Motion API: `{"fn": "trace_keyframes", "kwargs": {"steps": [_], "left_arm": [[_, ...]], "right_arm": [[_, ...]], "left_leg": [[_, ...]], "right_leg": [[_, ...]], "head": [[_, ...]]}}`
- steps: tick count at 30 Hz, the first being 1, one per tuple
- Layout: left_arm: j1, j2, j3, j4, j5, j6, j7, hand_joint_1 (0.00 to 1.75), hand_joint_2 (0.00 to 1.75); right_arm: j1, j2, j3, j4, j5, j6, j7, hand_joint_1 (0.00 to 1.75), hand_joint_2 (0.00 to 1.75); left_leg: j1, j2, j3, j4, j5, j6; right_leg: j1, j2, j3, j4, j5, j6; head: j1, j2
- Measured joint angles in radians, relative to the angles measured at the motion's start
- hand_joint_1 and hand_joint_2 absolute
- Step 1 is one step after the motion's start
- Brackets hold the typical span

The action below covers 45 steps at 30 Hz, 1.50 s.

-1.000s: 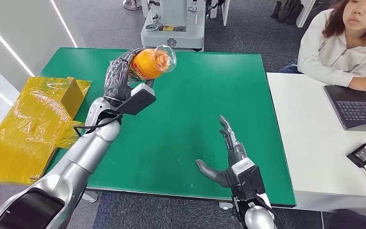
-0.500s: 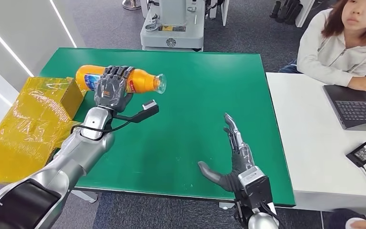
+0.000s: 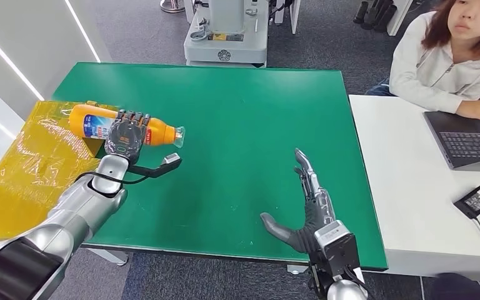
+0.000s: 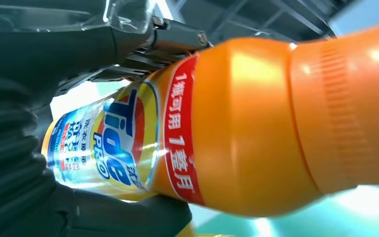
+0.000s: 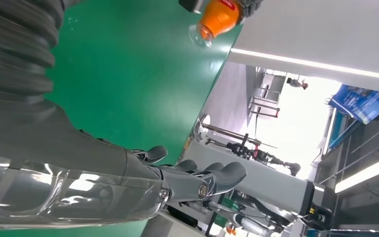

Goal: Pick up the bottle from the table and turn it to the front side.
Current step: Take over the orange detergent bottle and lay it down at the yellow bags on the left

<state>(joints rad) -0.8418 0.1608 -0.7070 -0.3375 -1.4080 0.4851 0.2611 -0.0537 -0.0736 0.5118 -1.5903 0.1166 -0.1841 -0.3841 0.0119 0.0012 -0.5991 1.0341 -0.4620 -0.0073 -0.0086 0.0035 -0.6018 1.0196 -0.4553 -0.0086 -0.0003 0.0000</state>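
Orange and lying sideways, the bottle (image 3: 125,128) sits clamped in my left hand (image 3: 125,136) over the green worktop's (image 3: 237,125) nine o'clock edge, its clear cap end toward three o'clock and its blue label toward nine. My fingers wrap its middle. Yellow plastic wrapping (image 3: 25,175) lies just beyond at nine o'clock. My right hand (image 3: 306,209) hovers at five o'clock, fingers spread, holding nothing. A person (image 3: 450,56) sits at two o'clock by a laptop (image 3: 469,144).
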Motion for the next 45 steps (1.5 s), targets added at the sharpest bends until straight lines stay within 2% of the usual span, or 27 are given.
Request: {"fn": "trace_keyframes", "kwargs": {"steps": [7, 10, 13, 20, 30, 34, 38, 45], "left_arm": [[0.022, 0.064, -0.009, 0.031, -0.035, -0.122, 0.061, 1.75, 1.75], [0.051, 0.106, 0.008, 0.027, -0.070, -0.212, 0.052, 1.75, 1.75], [0.061, 0.129, 0.053, 0.026, -0.094, -0.271, 0.037, 1.75, 1.75], [0.085, 0.174, 0.131, 0.033, -0.094, -0.292, 0.038, 1.75, 1.75], [0.114, 0.197, 0.220, 0.038, -0.086, -0.337, 0.008, 1.71, 1.75], [0.123, 0.200, 0.244, 0.038, -0.076, -0.339, -0.012, 0.00, 1.75], [0.142, 0.200, 0.274, 0.038, -0.055, -0.328, -0.075, 0.00, 1.75], [0.165, 0.190, 0.315, 0.038, -0.035, -0.227, -0.186, 0.00, 1.75]], "right_arm": [[0.003, -0.008, -0.017, 0.007, -0.023, 0.007, -0.016, 0.00, 1.75], [0.004, -0.011, -0.019, 0.016, -0.032, 0.009, -0.022, 0.00, 1.75], [0.005, -0.014, -0.021, 0.029, -0.041, 0.010, -0.027, 0.00, 1.75], [0.008, -0.016, -0.026, 0.051, -0.058, 0.022, -0.030, 0.00, 1.75], [0.009, -0.016, -0.026, 0.069, -0.059, 0.043, -0.032, 0.00, 1.75], [0.009, -0.016, -0.026, 0.070, -0.059, 0.046, -0.032, 0.00, 1.75], [0.007, -0.018, -0.026, 0.070, -0.060, 0.062, -0.030, 0.00, 1.75], [-0.034, -0.023, -0.025, 0.072, -0.078, 0.099, -0.008, 0.00, 1.75]], "left_leg": [[0.001, 0.000, 0.000, 0.000, 0.000, 0.000], [0.000, 0.003, 0.001, -0.001, -0.001, -0.001], [0.001, 0.002, 0.000, -0.001, 0.000, -0.002], [0.001, 0.002, 0.001, -0.001, 0.000, -0.002], [0.001, 0.001, 0.002, -0.001, 0.000, -0.002], [0.001, 0.001, 0.003, -0.001, 0.000, -0.002], [0.001, 0.001, 0.003, -0.001, 0.000, -0.002], [0.000, 0.001, 0.003, -0.001, 0.000, -0.002]], "right_leg": [[0.000, 0.000, -0.001, 0.001, 0.000, 0.000], [0.000, 0.003, -0.001, 0.001, 0.000, -0.001], [0.001, 0.001, -0.002, 0.001, 0.000, -0.002], [0.001, 0.001, -0.001, 0.001, 0.000, -0.002], [0.001, 0.001, 0.000, 0.002, 0.000, -0.002], [0.001, 0.001, 0.001, 0.002, 0.000, -0.002], [0.001, 0.001, 0.001, 0.002, 0.000, -0.002], [0.001, 0.000, 0.001, 0.001, 0.000, -0.002]], "head": [[0.000, 0.000], [-0.002, 0.000], [-0.005, 0.000], [-0.005, 0.000], [-0.005, 0.000], [-0.005, 0.000], [-0.005, 0.000], [-0.005, 0.000]]}}
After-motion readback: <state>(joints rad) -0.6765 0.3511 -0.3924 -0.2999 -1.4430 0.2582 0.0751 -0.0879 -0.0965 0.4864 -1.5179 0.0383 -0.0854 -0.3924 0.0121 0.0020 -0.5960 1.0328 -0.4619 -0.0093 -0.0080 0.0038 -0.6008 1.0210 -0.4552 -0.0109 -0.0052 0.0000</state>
